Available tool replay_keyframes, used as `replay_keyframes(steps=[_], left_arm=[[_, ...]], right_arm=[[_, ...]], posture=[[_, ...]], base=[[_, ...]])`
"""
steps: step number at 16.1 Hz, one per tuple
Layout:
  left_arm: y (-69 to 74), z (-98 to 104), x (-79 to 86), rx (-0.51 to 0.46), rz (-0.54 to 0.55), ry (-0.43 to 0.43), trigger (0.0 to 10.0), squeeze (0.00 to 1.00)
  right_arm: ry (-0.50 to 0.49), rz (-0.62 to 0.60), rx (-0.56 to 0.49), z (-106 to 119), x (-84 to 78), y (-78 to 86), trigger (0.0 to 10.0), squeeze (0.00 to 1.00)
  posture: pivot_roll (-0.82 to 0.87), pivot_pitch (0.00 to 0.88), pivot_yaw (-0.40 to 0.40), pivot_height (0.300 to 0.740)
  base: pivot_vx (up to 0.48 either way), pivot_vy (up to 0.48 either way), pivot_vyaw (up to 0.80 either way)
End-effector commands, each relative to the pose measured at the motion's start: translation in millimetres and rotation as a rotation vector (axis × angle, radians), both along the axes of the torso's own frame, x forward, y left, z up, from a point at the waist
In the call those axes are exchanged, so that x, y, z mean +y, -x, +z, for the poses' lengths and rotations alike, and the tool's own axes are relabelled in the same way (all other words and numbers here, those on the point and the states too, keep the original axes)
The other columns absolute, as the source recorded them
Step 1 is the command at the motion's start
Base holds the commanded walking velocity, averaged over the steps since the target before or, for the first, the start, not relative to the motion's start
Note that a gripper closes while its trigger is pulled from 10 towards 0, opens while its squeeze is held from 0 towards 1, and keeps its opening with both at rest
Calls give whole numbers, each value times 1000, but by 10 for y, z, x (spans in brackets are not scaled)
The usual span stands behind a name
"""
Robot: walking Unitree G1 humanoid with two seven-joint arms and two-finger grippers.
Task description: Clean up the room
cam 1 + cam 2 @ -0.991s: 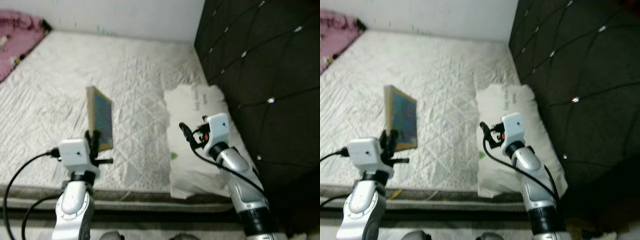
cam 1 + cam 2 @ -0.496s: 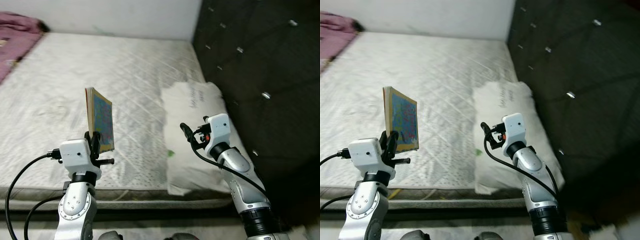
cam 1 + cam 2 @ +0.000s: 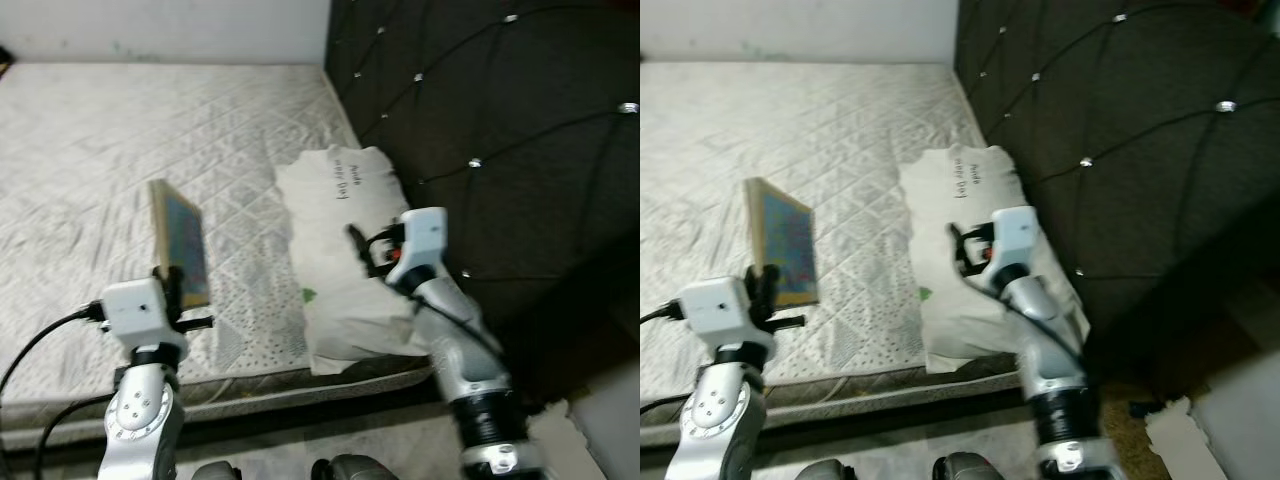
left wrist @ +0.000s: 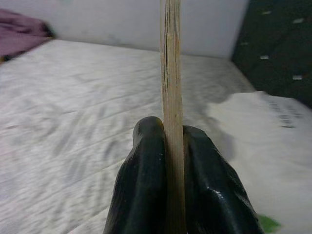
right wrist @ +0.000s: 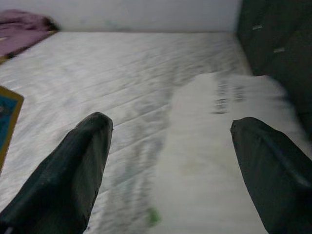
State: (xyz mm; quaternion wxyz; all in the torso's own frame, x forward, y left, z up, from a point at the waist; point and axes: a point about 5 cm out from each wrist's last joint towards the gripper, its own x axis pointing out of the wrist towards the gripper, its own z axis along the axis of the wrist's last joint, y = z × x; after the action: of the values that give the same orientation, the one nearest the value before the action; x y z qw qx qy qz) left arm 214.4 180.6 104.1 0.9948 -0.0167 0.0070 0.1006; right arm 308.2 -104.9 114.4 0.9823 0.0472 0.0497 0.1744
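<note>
Left gripper (image 4: 168, 195) clamps book (image 3: 180, 243) upright, lifted off mattress (image 3: 90, 150); putting away remains. Right gripper (image 5: 170, 161) wide apart, empty, above pillow (image 3: 340, 240).

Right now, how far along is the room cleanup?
Picked up: the thin blue-covered book, held upright, clamped in the left tool. The open right tool hovers over the white pillow on the quilted mattress. Left: putting the book away.

Blue-covered book (image 3: 181, 243), white quilted mattress (image 3: 100, 140), black tufted headboard (image 3: 500, 120).
</note>
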Motion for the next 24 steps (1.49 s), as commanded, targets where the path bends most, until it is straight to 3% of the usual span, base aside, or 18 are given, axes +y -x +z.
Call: replay_keyframes(steps=[1, 3, 14, 20, 24], left_arm=[[38, 124, 31, -64, 16, -20, 10000, 0], [105, 123, 34, -59, -19, 23, 10000, 0], [136, 148, -7, -61, -22, 32, 10000, 0], [95, 154, -65, -66, -26, 32, 10000, 0], [95, 142, -111, -60, -28, 28, 10000, 0]], right_arm=[[8, -6, -17, 19, -30, 53, 10000, 0], [-9, -31, -27, 33, -79, 92, 10000, 0], [-2, -1, -9, 33, -51, 171, 10000, 0], [1, 12, 0, 21, -40, 145, 10000, 0], [3, 24, 2, 13, -32, 135, 10000, 0]], posture=[[-26, 91, -40, 740], [-25, 99, -46, 740], [-31, 151, -60, 740], [-27, 132, -66, 675], [-24, 122, -70, 665]], base=[[0, 0, 0], [0, 0, 0], [0, 0, 0], [0, 0, 0], [0, 0, 0]])
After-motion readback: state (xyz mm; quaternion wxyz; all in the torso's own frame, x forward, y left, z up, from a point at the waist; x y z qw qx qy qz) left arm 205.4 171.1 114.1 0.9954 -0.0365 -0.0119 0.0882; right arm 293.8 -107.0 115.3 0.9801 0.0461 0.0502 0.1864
